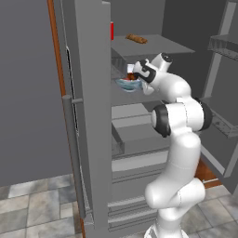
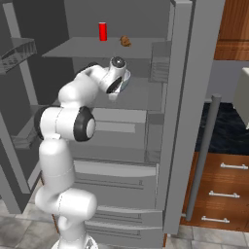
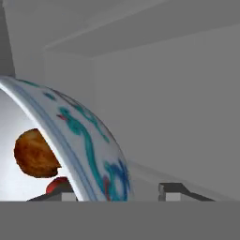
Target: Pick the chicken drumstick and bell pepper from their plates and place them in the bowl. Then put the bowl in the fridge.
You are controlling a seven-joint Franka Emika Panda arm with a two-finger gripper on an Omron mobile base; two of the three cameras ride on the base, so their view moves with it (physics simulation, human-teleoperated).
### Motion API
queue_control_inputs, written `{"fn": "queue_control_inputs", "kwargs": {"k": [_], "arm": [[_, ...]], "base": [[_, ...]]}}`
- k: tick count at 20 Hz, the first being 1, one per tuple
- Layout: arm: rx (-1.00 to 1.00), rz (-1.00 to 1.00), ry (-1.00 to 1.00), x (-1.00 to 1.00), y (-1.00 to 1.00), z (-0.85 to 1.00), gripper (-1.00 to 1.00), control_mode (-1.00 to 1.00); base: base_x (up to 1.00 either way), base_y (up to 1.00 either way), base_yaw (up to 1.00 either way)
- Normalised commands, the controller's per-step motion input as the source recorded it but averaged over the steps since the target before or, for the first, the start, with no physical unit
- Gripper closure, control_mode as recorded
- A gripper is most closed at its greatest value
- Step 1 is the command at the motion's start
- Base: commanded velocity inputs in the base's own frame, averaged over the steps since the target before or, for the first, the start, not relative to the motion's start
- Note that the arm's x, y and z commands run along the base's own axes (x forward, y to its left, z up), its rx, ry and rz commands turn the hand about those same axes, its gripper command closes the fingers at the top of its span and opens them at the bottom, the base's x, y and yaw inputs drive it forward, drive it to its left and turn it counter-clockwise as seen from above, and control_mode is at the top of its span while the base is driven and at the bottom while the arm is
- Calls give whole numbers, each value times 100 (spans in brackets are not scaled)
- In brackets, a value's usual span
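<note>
The bowl (image 3: 84, 140), white with a blue pattern outside, sits on a middle shelf inside the open fridge (image 1: 139, 100). In the hand view the brown chicken drumstick (image 3: 35, 153) and the red bell pepper (image 3: 58, 185) lie inside it. My gripper (image 3: 117, 194) straddles the bowl's rim, and its right fingertip (image 3: 176, 190) stands clear of the bowl's wall, so the jaws are open. From the left base view the bowl (image 1: 129, 84) lies just in front of the gripper (image 1: 135, 79). In the right base view the hand covers most of the bowl (image 2: 127, 80). The plates are out of view.
On the shelf above stand a slim red bottle (image 1: 112, 30) and a tan bread-like item (image 1: 136, 39). The fridge doors (image 1: 88, 116) (image 2: 192, 97) hang open on both sides, with long bar handles (image 2: 204, 155). Wooden drawers (image 2: 223, 180) lie to the right.
</note>
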Motion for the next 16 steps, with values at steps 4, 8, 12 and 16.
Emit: {"fn": "queue_control_inputs", "kwargs": {"k": [4,8,12,16], "arm": [[5,0,-10,-25,4,0,-100,-100],[9,0,-9,-27,0,0,-100,-100],[10,0,-11,-31,0,1,-100,-100],[5,0,-8,-23,0,22,-100,-100]], "base": [[0,0,0],[0,0,0],[0,0,0],[0,0,0]]}}
